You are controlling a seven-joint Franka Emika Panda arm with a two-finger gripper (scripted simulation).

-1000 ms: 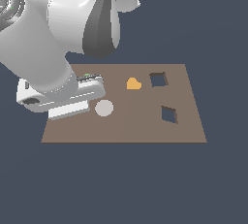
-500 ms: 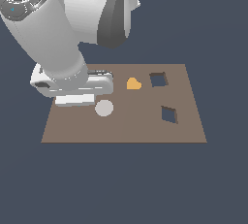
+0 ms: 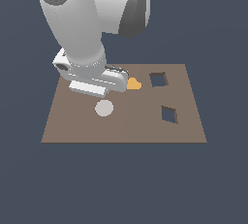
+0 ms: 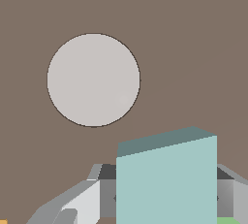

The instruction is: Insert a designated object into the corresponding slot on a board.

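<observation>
Wrist view: pale teal square block [image 4: 165,179] clamped between the gripper [image 4: 164,196] fingers [image 4: 77,201], held just beside the grey disc [image 4: 93,80] and above the brown board [image 4: 193,48]. A sliver of green piece [image 4: 227,221] visible at the block's lower corner, an orange sliver [image 4: 3,222] at the frame edge.

Exterior view: arm low over the board [image 3: 121,126], block hidden behind the wrist housing. Grey disc [image 3: 104,107] just beside the housing. Orange heart-like piece [image 3: 134,84] near the disc, partly hidden. Diamond-shaped slot [image 3: 169,114] well apart from the disc, toward the exterior view's right; upright square hole [image 3: 158,79] beyond it.
</observation>
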